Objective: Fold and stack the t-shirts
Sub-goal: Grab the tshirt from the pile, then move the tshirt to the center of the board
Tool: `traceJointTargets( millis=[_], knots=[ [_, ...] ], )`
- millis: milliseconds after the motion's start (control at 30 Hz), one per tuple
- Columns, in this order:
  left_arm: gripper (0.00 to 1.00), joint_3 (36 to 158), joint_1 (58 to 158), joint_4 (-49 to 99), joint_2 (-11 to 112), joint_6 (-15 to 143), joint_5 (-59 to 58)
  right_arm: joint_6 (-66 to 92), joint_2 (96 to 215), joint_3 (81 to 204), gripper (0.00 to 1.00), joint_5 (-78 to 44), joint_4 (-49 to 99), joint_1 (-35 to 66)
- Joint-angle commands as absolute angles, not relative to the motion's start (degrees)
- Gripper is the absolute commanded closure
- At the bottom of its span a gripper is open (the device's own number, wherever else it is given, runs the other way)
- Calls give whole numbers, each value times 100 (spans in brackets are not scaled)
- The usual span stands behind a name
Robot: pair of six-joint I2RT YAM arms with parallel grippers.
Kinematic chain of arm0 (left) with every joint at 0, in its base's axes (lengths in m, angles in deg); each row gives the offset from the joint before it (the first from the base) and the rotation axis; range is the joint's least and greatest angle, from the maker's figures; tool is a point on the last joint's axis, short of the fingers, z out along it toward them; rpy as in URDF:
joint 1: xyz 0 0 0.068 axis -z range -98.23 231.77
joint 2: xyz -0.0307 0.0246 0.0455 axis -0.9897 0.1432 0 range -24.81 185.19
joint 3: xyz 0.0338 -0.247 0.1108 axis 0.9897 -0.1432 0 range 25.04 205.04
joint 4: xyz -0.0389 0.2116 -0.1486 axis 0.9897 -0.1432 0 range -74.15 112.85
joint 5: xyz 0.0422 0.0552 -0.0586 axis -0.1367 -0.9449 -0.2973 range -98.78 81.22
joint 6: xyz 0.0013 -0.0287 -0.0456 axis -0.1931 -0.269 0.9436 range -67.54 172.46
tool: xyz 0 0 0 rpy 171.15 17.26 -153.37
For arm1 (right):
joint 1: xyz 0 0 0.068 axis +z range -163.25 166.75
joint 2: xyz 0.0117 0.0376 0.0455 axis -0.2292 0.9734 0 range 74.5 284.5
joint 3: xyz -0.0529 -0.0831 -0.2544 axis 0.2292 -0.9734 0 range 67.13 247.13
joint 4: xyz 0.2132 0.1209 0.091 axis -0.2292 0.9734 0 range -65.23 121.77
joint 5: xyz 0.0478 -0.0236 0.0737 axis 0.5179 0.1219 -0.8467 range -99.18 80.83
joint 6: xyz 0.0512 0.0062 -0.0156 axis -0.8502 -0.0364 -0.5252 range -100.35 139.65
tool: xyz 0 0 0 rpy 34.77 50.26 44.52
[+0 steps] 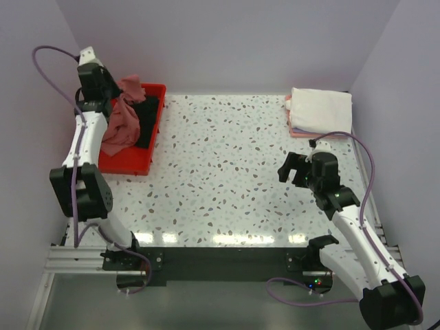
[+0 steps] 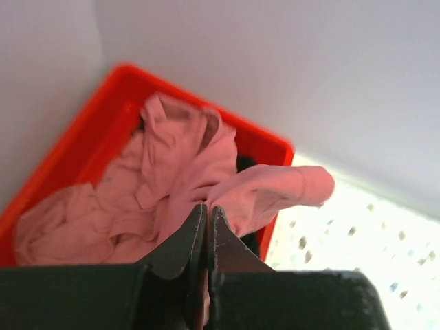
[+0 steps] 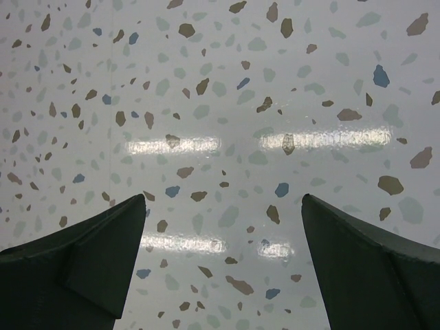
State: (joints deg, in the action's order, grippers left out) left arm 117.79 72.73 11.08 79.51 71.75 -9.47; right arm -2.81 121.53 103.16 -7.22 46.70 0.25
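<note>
T-shirts lie in two places; at the far left a pink shirt (image 1: 122,120) sits crumpled in the red tray (image 1: 129,166), beside a black shirt (image 1: 146,115), one part of it drawn up above the heap; the left gripper (image 2: 207,210) is pinched tight on that pink shirt, cloth showing between its jaws; the right gripper (image 1: 290,168) hangs over the speckled table (image 1: 220,158) toward the right side, jaws spread wide, holding nothing; in the far right corner a white shirt (image 1: 320,106) lies folded on top of pinkish ones (image 1: 297,131).
</note>
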Motion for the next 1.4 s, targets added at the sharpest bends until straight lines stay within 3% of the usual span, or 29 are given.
traceJointTargets(
  millis=[0, 167, 400, 633, 800, 1033, 1367],
  knots=[
    [100, 11340, 7254, 2196, 6383, 7890, -2194, -215, 12021, 10518, 1, -698, 4647, 29],
    [100, 11162, 7254, 2391, 5492, 8058, -2425, -233, 11941, 10448, 1, -794, 4551, 20],
    [100, 10925, 7263, 2680, 4324, 8304, -1390, -250, 11941, 10465, 1, -847, 4542, 29],
    [100, 11337, 7333, 2908, 4164, 8866, 1657, -250, 11871, 10422, 1, -882, 4515, 29],
    [100, 11521, 8500, 2998, 4181, 8534, 1681, -259, 11827, 10457, 1, -716, 4568, 20],
    [100, 11926, 9493, 3190, 4700, 8946, 2663, -285, 11555, 10404, 1, -549, 4604, 29],
    [100, 12892, 11058, 2953, 5533, 8665, 2717, -382, 11265, 10343, 1, -136, 4674, 29]
  ],
)
